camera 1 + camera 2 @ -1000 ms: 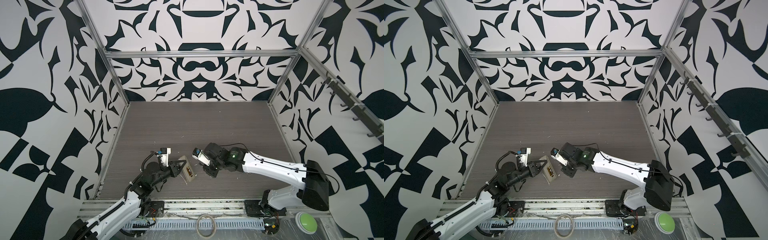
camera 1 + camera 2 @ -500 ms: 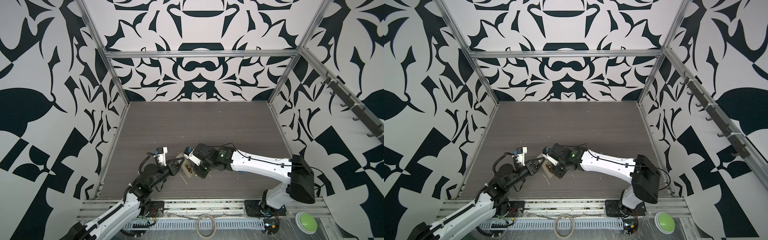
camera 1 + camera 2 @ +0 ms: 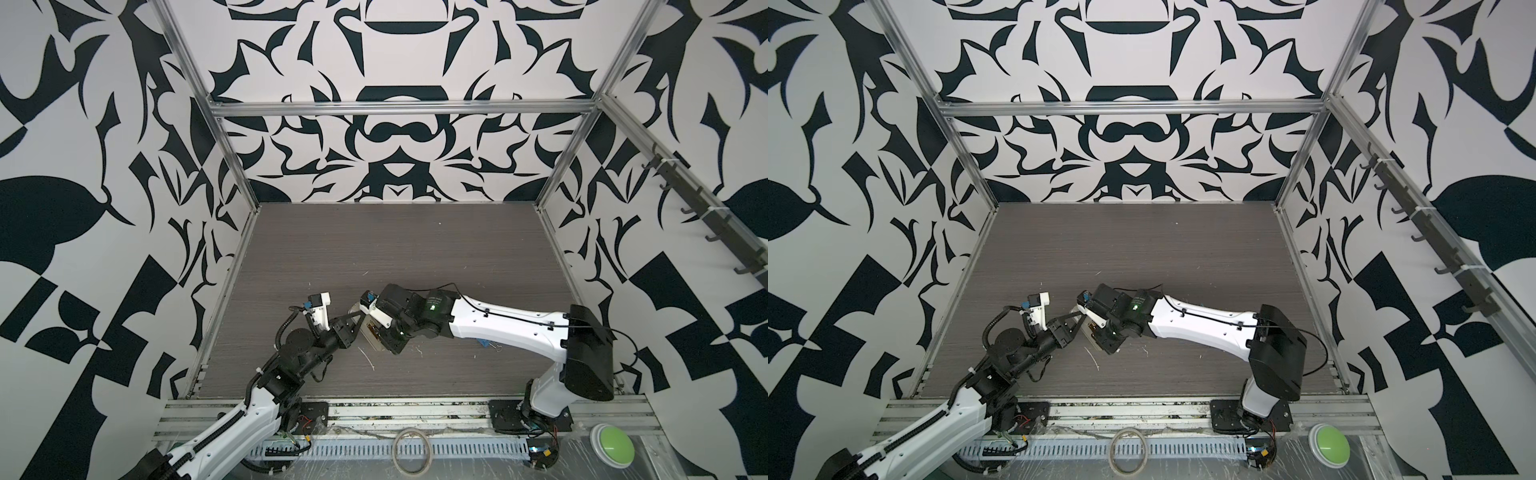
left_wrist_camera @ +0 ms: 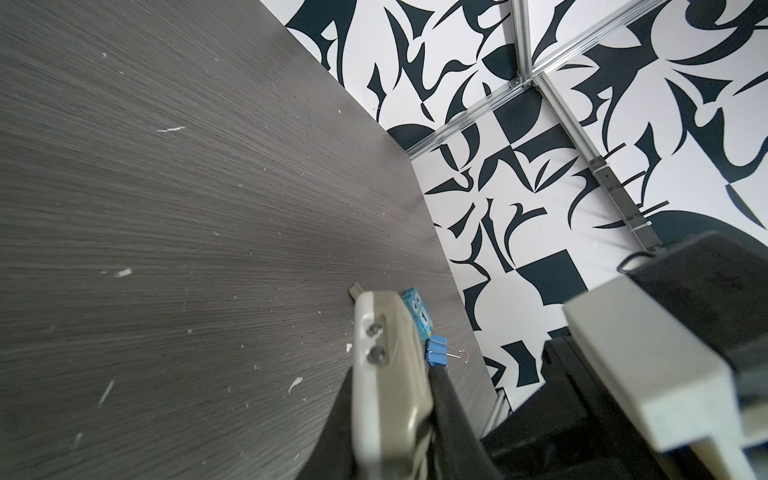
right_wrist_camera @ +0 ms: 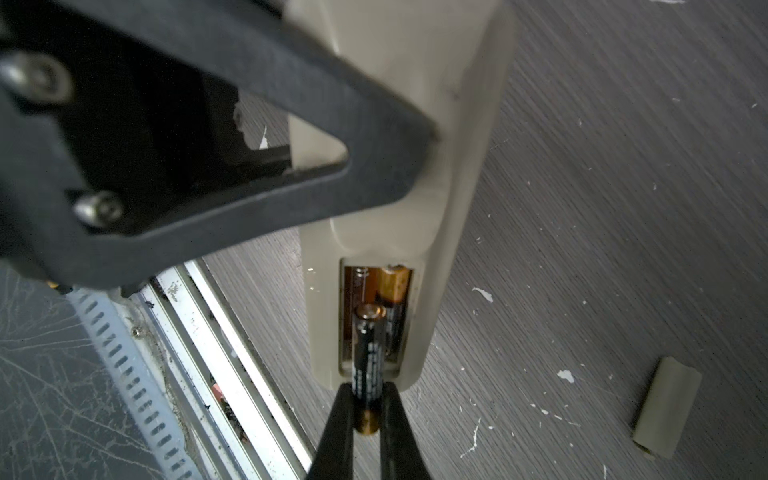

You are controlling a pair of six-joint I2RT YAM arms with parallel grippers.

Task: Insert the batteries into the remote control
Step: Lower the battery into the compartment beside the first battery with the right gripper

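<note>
My left hand [image 3: 358, 321] is clenched on the remote control [image 5: 453, 208]. One battery [image 5: 392, 291] lies in its bay [image 5: 348, 316]. My right hand [image 5: 368, 419] pinches the second battery [image 5: 368, 357], whose tip is over the bay's near end.

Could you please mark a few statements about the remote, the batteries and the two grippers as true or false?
1. The left gripper is shut on the remote control. True.
2. The battery bay is empty. False: one battery already lies in it.
3. The right gripper pinches a second battery between its jaws. True.
4. The bay cover is fitted on the remote control. False: it lies apart on the table.
</note>
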